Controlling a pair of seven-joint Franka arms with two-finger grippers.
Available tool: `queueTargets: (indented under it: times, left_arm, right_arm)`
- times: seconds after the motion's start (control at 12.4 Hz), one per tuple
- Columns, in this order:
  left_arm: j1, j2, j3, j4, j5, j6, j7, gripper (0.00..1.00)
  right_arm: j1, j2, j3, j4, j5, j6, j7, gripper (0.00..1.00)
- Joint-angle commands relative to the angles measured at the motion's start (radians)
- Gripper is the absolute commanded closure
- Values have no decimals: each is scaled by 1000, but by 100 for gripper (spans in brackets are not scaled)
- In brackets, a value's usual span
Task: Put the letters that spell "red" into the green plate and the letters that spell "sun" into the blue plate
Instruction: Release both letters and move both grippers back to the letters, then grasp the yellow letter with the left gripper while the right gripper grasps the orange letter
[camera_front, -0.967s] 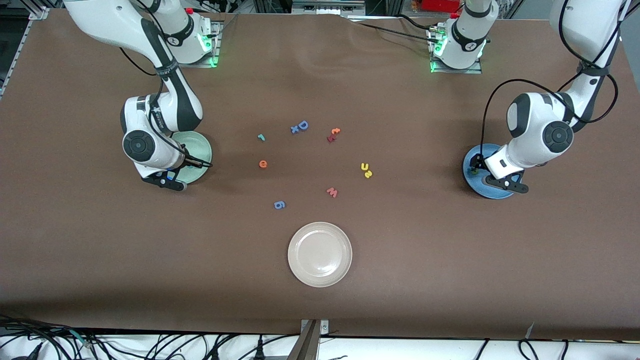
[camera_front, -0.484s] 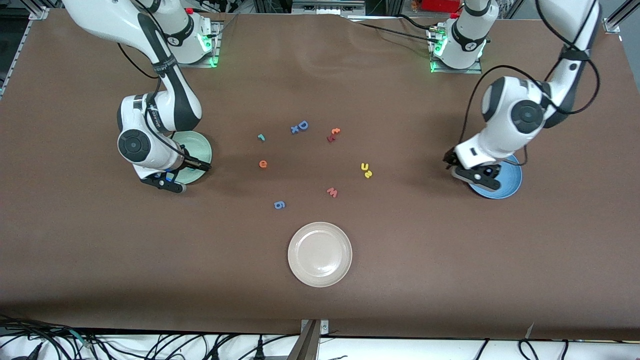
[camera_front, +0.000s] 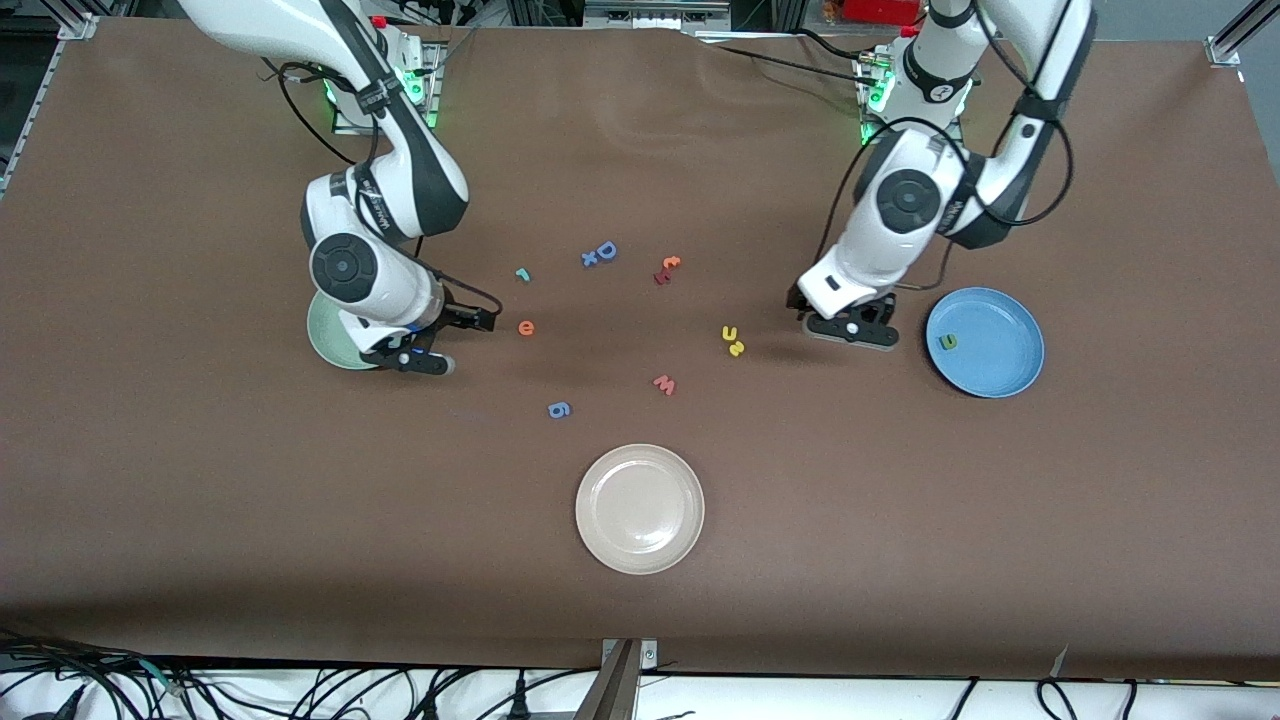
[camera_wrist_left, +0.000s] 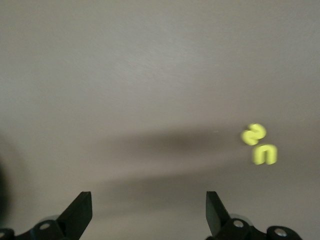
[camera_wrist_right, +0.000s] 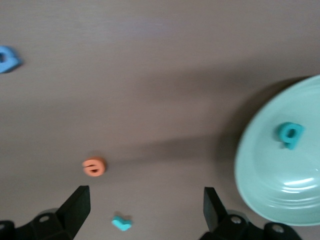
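Beige plate (camera_front: 640, 510), blue "g" (camera_front: 559, 409), seemingly red "w" (camera_front: 665, 384) lie unobstructed.

Beige plate (camera_front: 639, 508) nearest the front camera, mid-table. Blue "g" (camera_front: 559, 409) and red "w" (camera_front: 665, 384) farther from the camera than it. Farthest: blue "D" (camera_front: 604, 250) with small blue "x" (camera_front: 589, 259), orange "t" (camera_front: 670, 263) touching a dark red letter (camera_front: 661, 277).

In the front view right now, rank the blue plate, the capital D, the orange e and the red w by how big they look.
1. blue plate, by far the largest
2. capital D
3. red w and orange e: these look about alike, so I leave them unranked.
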Motion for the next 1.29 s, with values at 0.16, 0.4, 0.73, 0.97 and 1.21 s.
queueTargets:
  times: [0.16,0.4,0.73,0.97,1.21]
  left_arm:
    - [-122,158,14,176,16,1,-307,0]
    - [-152,232,14,238,17,15,-333,0]
    - [-173,270,15,238,104,53,-324,1]
    - [-181,281,15,230,114,55,-329,2]
    - [-184,295,14,225,109,58,-326,7]
  right_arm:
    - [8,94,10,88,11,-18,4,12]
    - [82,123,9,86,2,73,128,33]
    - [108,152,7,53,0,116,149,38]
    - [126,152,6,23,-2,193,191,38]
    - [146,157,4,5,-2,238,243,39]
